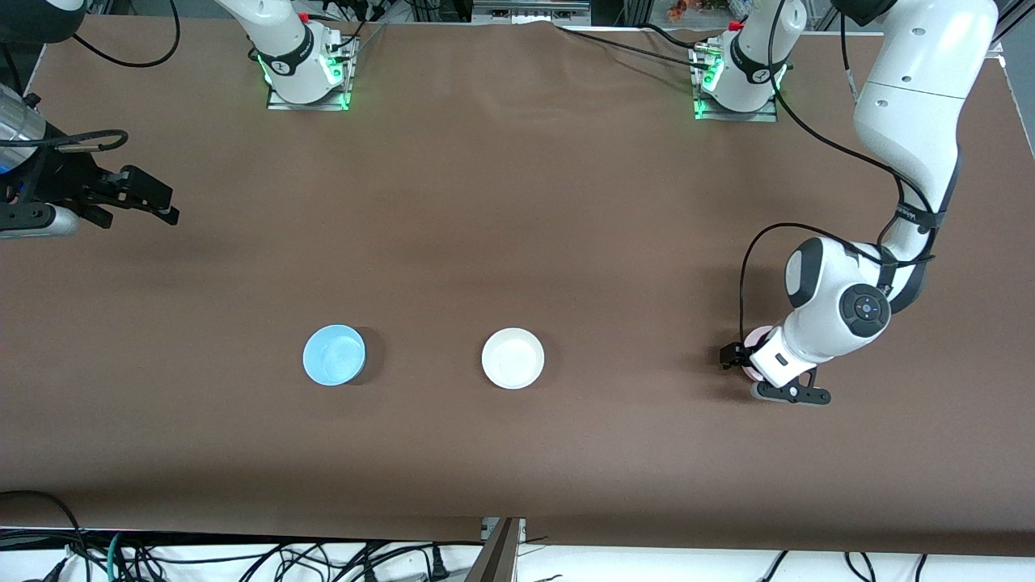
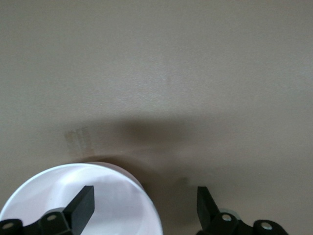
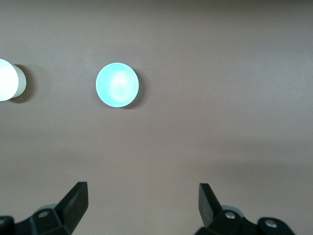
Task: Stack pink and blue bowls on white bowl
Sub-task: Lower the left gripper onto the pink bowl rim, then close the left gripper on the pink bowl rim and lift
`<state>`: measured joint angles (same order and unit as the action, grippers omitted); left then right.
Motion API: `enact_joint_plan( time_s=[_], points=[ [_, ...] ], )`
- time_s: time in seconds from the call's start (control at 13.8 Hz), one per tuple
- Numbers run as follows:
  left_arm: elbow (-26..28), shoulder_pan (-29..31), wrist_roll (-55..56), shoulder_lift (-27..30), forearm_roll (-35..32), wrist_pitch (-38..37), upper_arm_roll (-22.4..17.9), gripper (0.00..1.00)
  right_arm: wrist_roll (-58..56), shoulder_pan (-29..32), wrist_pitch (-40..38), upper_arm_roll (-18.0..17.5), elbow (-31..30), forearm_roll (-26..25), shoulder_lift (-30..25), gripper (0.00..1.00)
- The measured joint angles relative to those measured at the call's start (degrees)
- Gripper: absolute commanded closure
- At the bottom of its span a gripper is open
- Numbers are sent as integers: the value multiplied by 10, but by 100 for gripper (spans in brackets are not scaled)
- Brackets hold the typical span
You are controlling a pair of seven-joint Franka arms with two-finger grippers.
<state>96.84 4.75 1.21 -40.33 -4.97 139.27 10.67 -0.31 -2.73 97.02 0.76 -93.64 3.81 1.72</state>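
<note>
Bare tabletop (image 1: 517, 202) btwn blue bowl (image 1: 334, 354) & white bowl (image 1: 513, 357), wide gap, gripper fits. Left gripper (image 1: 748, 364) w/ open jaws straddles pink bowl (image 1: 758, 334) rim, blocking it. Right gripper (image 1: 158, 202) waits clear

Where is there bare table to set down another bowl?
Bare table lies between the blue bowl and white bowl, and between the white bowl and pink bowl. It is crowded at the pink bowl, where the open left gripper straddles its rim. The open right gripper waits.
</note>
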Motion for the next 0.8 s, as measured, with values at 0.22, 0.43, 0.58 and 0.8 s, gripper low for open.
enact_joint_plan(
  time_s=[0.22,0.43,0.58,0.8],
  points=[
    [0,2,-2,0,0,3,0,19,0,0,0,0,0,0,0,0],
    [2,3,-2,0,0,13,0,27,0,0,0,0,0,0,0,0],
    [2,3,-3,0,0,15,0,31,0,0,0,0,0,0,0,0],
    [2,3,-3,0,0,15,0,39,0,0,0,0,0,0,0,0]
  ],
)
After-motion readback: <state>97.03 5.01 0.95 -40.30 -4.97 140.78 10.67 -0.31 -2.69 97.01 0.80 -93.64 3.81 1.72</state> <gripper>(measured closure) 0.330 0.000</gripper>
